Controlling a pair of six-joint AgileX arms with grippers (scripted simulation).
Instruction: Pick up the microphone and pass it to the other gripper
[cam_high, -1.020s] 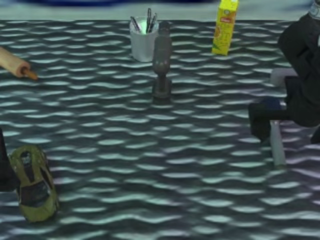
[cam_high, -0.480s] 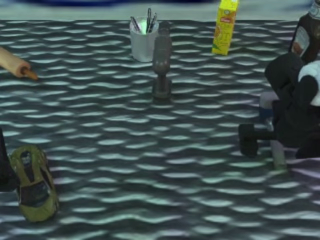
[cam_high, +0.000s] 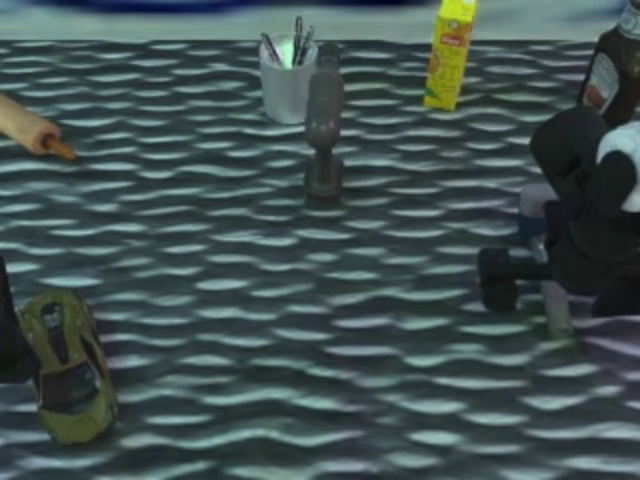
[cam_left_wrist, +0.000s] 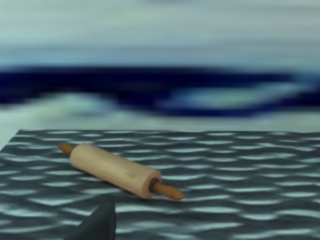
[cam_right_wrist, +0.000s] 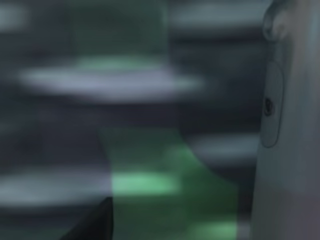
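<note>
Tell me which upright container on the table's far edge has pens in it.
The white cup, at left of the far row, with pens sticking out of its top. The yellow juice carton and the dark bottle further right are closed.

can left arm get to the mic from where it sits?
Probably not: the left arm is parked at the table's left edge by the toy car, while the microphone lies far right under the right gripper.

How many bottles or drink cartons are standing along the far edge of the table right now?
2. A yellow juice carton stands at the far edge, right of the pen cup. A dark bottle stands at the far right corner, partly cut off by the frame. The right arm could hide more.
</note>
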